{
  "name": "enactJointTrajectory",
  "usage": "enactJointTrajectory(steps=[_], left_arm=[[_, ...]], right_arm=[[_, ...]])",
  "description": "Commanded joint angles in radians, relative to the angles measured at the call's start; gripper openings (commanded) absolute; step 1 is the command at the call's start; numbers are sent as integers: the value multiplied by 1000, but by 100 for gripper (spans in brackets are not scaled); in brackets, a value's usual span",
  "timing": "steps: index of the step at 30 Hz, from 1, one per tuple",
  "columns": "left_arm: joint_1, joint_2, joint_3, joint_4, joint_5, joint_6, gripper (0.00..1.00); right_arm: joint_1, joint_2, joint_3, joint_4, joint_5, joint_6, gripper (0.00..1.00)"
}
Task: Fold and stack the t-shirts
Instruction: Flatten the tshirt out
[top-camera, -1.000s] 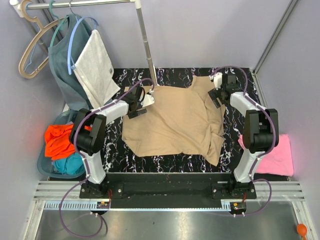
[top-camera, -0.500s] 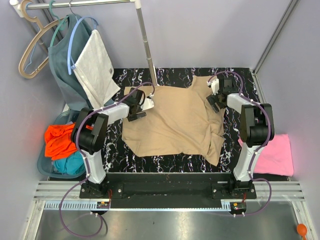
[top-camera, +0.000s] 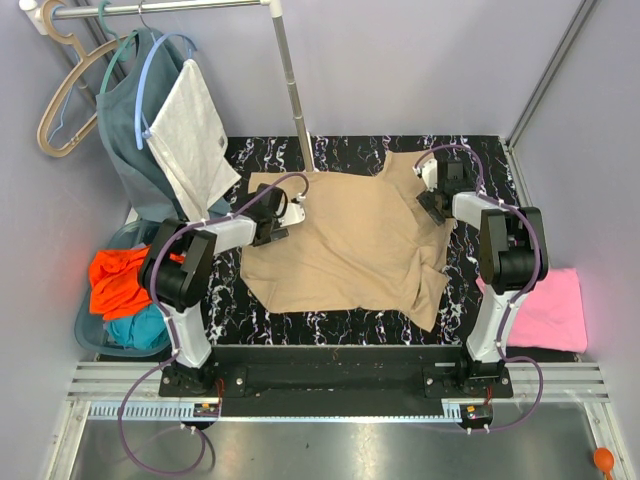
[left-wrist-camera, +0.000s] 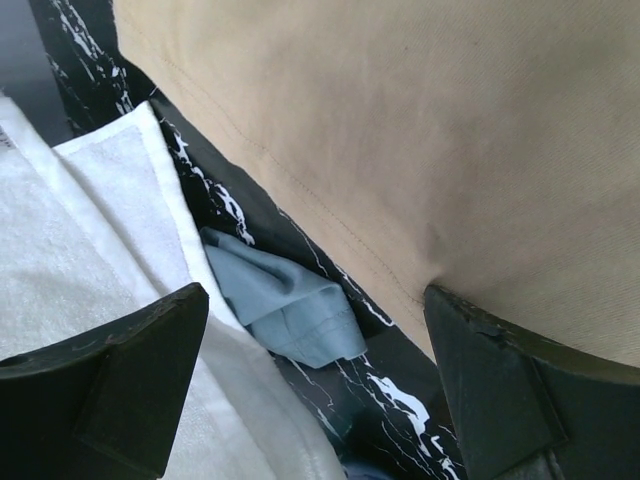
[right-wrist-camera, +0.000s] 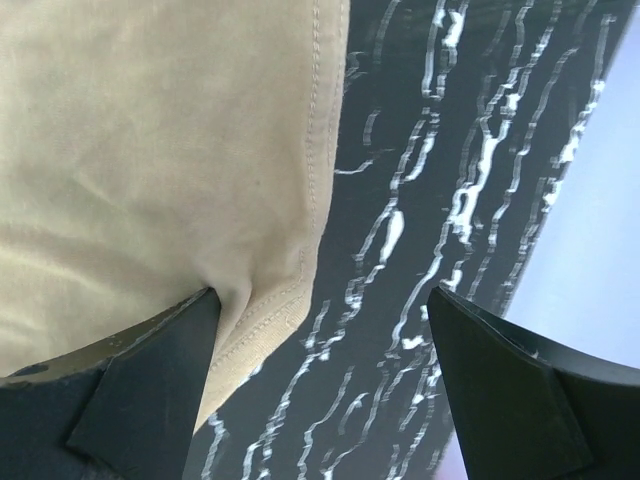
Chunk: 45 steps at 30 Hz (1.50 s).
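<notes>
A: Tan t-shirt, where is it?
B: Spread on the black marbled table, between the arms.
A: And the grippers?
B: The left gripper gapes wide at its left hem. The right gripper gapes at its right edge, with one finger touching cloth. Neither clamps anything.
A: Others?
B: The pink t-shirt lies right of the table.

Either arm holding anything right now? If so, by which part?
Nothing is held. The left fingers and right fingers are spread open, each pair straddling a side edge of the tan t-shirt without pinching it.
</notes>
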<state>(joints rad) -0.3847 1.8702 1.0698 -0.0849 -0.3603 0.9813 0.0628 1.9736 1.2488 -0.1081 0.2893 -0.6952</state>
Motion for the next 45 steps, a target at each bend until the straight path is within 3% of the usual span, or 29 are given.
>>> enactJointTrajectory(steps=[1, 11, 29, 45], left_arm=[[26, 9, -76, -7, 1, 20, 96], [40, -3, -119, -7, -2, 34, 96], [-26, -160, -205, -124, 17, -46, 96], [-25, -155, 99, -174, 17, -69, 99]], right_arm=[[-26, 45, 0, 51, 94, -79, 94], [-57, 42, -26, 71, 137, -119, 93], [-57, -199, -232, 13, 94, -73, 93], [-58, -145, 43, -57, 64, 16, 94]])
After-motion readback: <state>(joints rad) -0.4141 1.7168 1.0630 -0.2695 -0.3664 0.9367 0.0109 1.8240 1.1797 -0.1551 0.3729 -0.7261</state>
